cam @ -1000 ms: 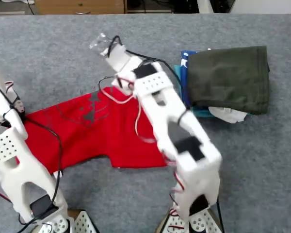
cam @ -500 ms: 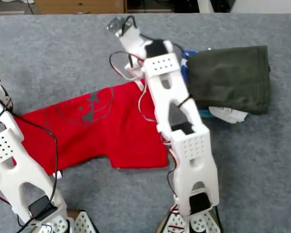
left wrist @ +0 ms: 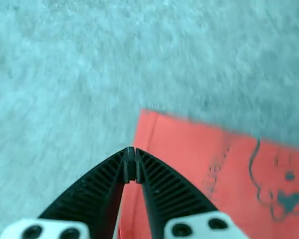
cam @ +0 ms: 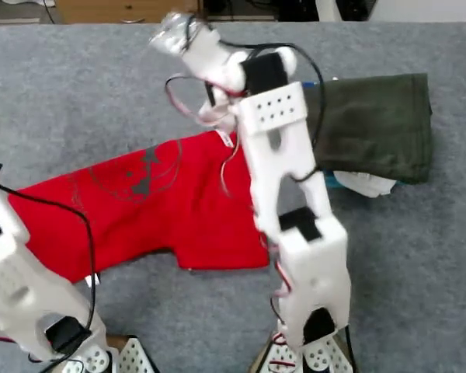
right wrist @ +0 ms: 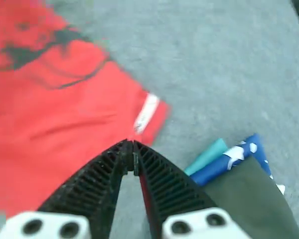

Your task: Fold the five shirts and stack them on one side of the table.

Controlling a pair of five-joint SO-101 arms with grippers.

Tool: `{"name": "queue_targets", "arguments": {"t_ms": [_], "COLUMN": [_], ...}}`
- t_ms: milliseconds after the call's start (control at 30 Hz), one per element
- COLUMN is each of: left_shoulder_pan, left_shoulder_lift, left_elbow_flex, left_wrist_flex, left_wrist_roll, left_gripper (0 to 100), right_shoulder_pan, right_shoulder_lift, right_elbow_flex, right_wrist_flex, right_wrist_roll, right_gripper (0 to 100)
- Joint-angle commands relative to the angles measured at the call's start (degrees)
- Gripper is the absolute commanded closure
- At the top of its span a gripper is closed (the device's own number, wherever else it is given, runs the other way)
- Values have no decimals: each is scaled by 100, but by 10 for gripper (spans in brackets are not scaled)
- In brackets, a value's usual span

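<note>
**Both arms pulled off the red shirt, jaws closed**

A grey felt-covered table (cam: 70, 85) filled the scene, with a wooden cabinet (cam: 124, 9) along its far edge. The red shirt (cam: 147, 214) lay folded in half lengthwise near the middle, where it had been a second earlier.

The left gripper (left wrist: 131, 167) had its jaws pressed together at the tips with nothing between them. One corner of the red shirt lay just beyond and beneath those tips, with bare felt ahead of them. Over the last second the left arm had drawn back toward the table's left edge and risen higher above the table.

The right gripper (right wrist: 130, 152) was also closed and empty, its tips touching. Below it lay the red shirt's edge, with a white tag (right wrist: 145, 113) just past the tips. Off to one side of the jaws sat the stack: the olive-green shirt (cam: 369, 124) on top, with the edges of a blue shirt (right wrist: 229, 159) and a teal shirt (right wrist: 207, 155) poking out under it. Since the earlier frames the right arm had swung up and away toward the far edge, clear of the red cloth.
</note>
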Motion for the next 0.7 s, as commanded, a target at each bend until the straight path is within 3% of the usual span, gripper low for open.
{"name": "queue_targets", "arguments": {"t_ms": [0,167,367,567,667], "left_shoulder_pan": [-53,-44,-237,-598,-712], "left_shoulder_lift": [-1147,-1912,-2132,-2659,-3011], "left_elbow_flex": [932,1978,3437,4246,4765], "left_wrist_flex": [62,44,-703,-756,-958], "left_wrist_roll": [-79,-79,-97,-554,-563], "left_gripper": [981,981,981,981,981], "right_shoulder_pan": [-444,-505,-690,-1358,-1701], "right_shoulder_lift": [-1508,-2923,-4664,-5763,-5789], "right_elbow_flex": [2035,4822,7670,9596,10097], "right_wrist_flex": [53,-589,-1600,-2198,-2497], "right_wrist_roll": [466,853,1257,1213,1037], "right_gripper": [998,997,994,839,831]}}
